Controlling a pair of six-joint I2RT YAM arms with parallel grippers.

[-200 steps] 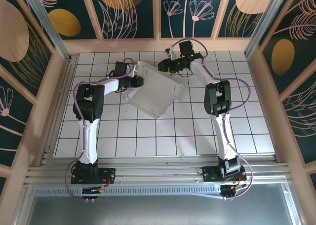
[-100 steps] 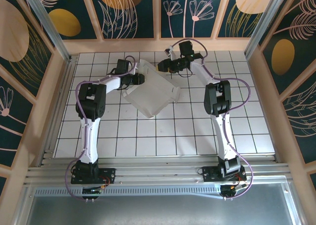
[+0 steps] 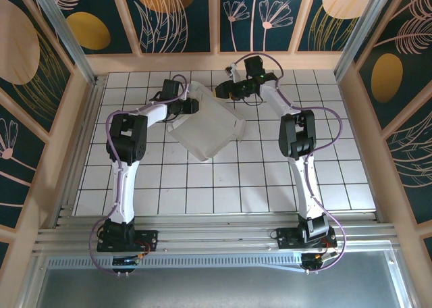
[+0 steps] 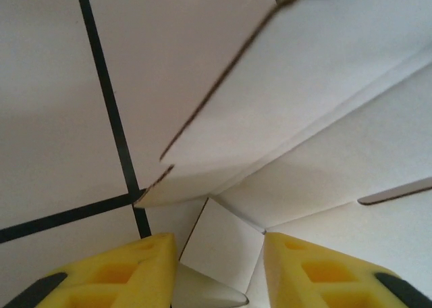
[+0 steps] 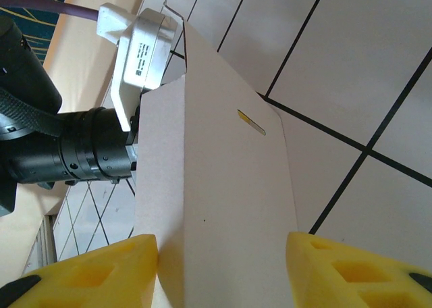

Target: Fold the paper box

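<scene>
as both reach forward, left hand [image 3: 191, 107], right hand [image 3: 221, 90] flanking paper box [image 3: 206, 129]

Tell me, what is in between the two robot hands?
The paper box. In the top view it sits between the left gripper and the right gripper, both right beside it.

Top cam: high, back from near side of paper box [image 3: 206, 129], looking down. Wrist cams: very close on same box, different edges.
</scene>
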